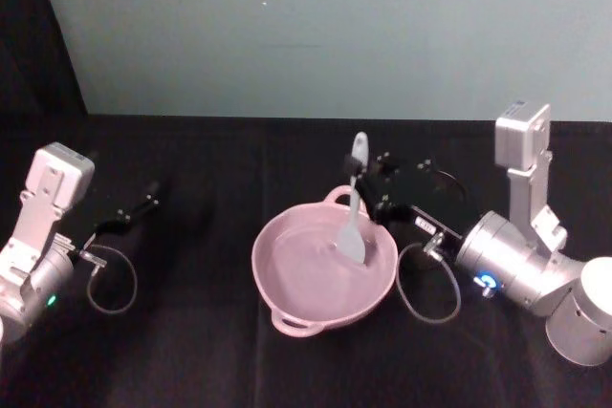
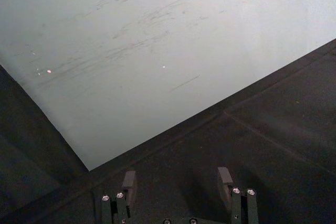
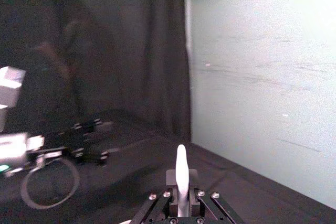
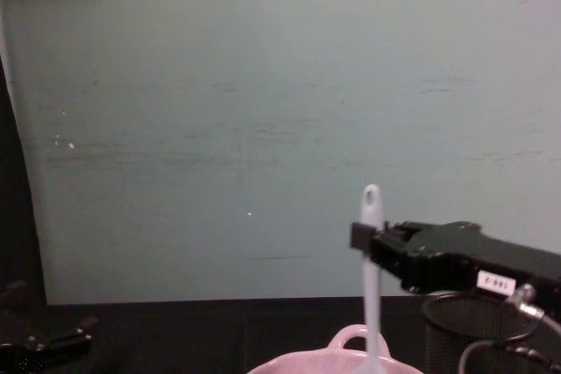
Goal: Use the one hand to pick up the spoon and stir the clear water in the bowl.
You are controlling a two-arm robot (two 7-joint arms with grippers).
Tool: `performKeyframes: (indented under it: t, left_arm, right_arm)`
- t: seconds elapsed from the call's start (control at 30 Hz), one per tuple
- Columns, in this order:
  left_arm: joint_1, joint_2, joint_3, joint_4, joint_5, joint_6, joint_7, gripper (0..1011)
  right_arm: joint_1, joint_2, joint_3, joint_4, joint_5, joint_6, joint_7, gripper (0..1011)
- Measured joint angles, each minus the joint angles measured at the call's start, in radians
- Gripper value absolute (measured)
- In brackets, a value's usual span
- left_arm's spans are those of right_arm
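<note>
The pale pink bowl [image 1: 325, 309] sits mid-table on the black cloth and holds clear water. The white spoon [image 1: 355, 219] stands nearly upright, its flat head dipped in the water and its holed handle end pointing up. My right gripper [image 1: 362, 196] reaches in from the right and is shut on the spoon's handle, above the bowl's far rim. From the chest, the spoon [image 4: 372, 278] rises from the bowl [image 4: 349, 341] with the right gripper [image 4: 361, 237] clamped on it. The handle [image 3: 181, 169] shows between the fingers in the right wrist view. My left gripper [image 1: 143, 205] rests far left, open [image 2: 177, 182] and empty.
A black wire-mesh cup [image 4: 469, 326] stands just right of the bowl, under the right arm. Cable loops [image 1: 113, 279] hang at both wrists. A pale green wall backs the table, and dark curtains stand at the left.
</note>
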Motion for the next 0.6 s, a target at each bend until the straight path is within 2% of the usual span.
performKeyframes:
  t: [0.23,0.4,0.6]
  left_arm:
    - [0.0,0.0,0.0,0.0,0.0,0.0,0.0,1005]
    - [0.0,0.0,0.0,0.0,0.0,0.0,0.0,1005]
    - [0.0,0.0,0.0,0.0,0.0,0.0,0.0,1005]
  right_arm:
    - [-0.011,0.001,-0.042,-0.034,-0.011,0.008,0.048,119]
    - [-0.013,-0.016,-0.062,-0.045,0.01,0.01,0.071,119]
    - [0.003,-0.045,-0.075,-0.017,0.042,0.015,0.081,119]
